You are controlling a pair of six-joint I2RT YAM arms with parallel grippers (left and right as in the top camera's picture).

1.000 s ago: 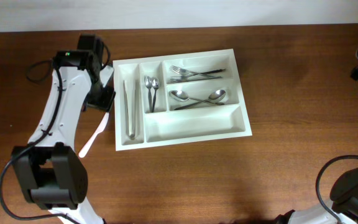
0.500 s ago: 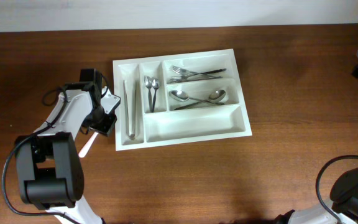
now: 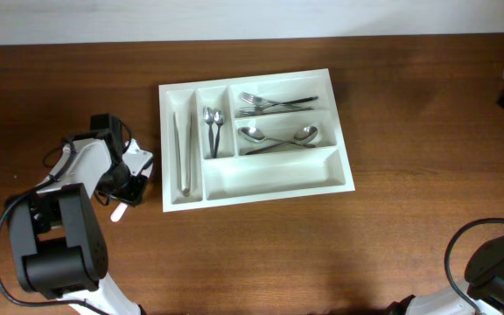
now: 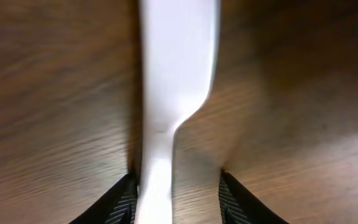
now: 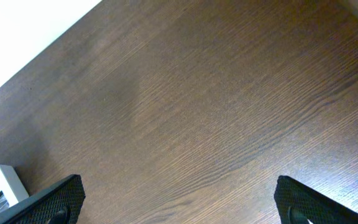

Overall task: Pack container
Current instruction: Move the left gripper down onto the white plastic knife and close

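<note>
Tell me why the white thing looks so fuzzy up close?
Left wrist view: the white utensil sits too close to the lens, so it and the table are blurred. Overhead view: sharp, the container crisp. Right wrist view: clear wood grain, with a washed-out white patch top left.

Your left arm [image 3: 84, 162]: white shells, black joint housings, chunky black base block at 7 o'clock, thin black cables looping off it. Left claw [image 4: 176, 182]: black fingers [image 4: 114, 202], diagonally ribbed. Right claw [image 5: 178, 186]: black fingers [image 5: 48, 199], fine knurled texture. Right arm [image 3: 497, 258] at 4 o'clock: black, one looping cable.
</note>
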